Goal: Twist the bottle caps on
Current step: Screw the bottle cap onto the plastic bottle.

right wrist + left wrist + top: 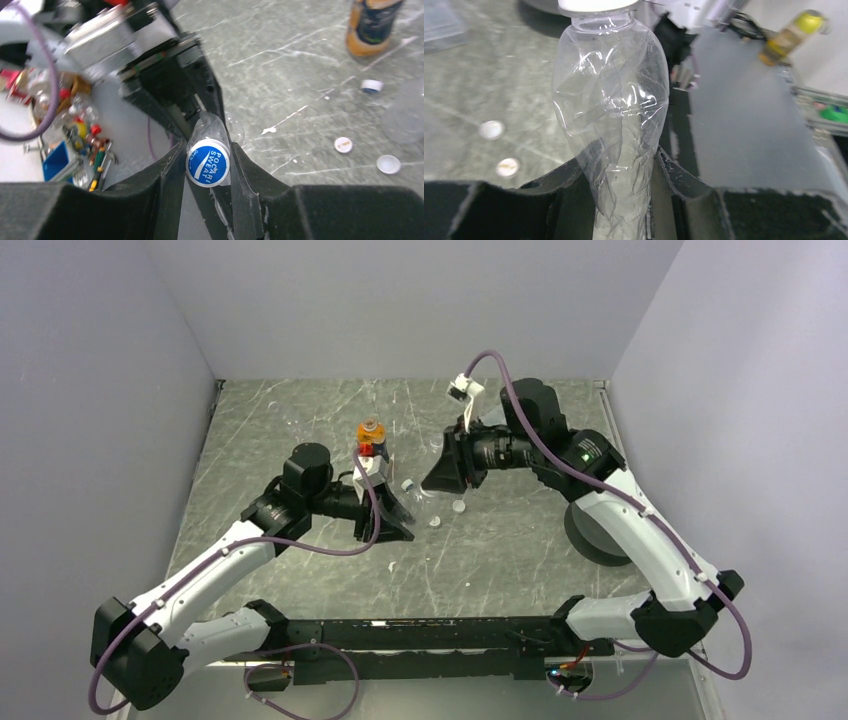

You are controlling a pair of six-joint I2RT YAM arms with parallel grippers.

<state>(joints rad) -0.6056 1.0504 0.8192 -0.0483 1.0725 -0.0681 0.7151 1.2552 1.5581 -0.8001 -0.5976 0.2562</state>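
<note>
1. Gripping a clear bottle [611, 115] around its crumpled lower body, the left gripper [624, 165] had its fingers closed in on the plastic, holding it over the middle of the counter [500, 550].
2. The right gripper [207, 155] faced it from the opposite side, fingers pinched narrowly on the blue-topped cap [207, 162] seated at the bottle's neck.
3. An orange bottle [370, 435] stood upright nearer the far edge, just beyond the left gripper.
4. Three loose caps [458, 507] lay scattered mid-counter, near the two grippers.
5. A black disc [600, 535] lay toward the right edge, partly hidden under the right arm.
</note>
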